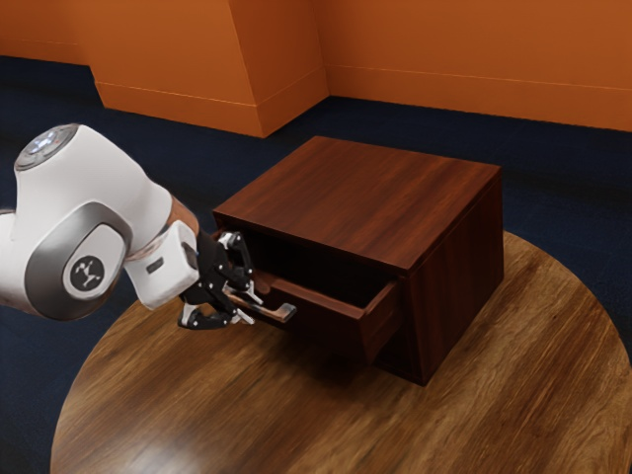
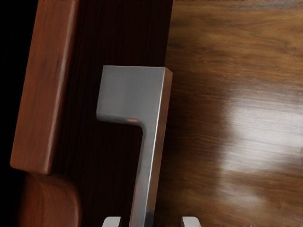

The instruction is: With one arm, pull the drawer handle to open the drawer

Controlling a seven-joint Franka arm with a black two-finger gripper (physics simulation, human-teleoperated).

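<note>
A dark wooden cabinet (image 1: 365, 202) stands on the round table (image 1: 296, 415). Its drawer (image 1: 331, 311) is pulled partly out toward the exterior view's left, leaving a dark gap under the cabinet top. A silver bar handle (image 1: 269, 311) sticks out from the drawer front. My black gripper (image 1: 242, 296) is at the handle's end, fingers on either side of it. In the wrist view the handle (image 2: 150, 142) runs between my two fingertips (image 2: 112, 221), and a gap shows on each side of the bar. The gripper is open around the handle.
The glossy table top (image 2: 236, 132) lies below the handle. Bare table surface spreads in front of the drawer and to the exterior view's right of the cabinet. Beyond the table are a dark blue floor (image 1: 553, 158) and orange walls (image 1: 444, 49).
</note>
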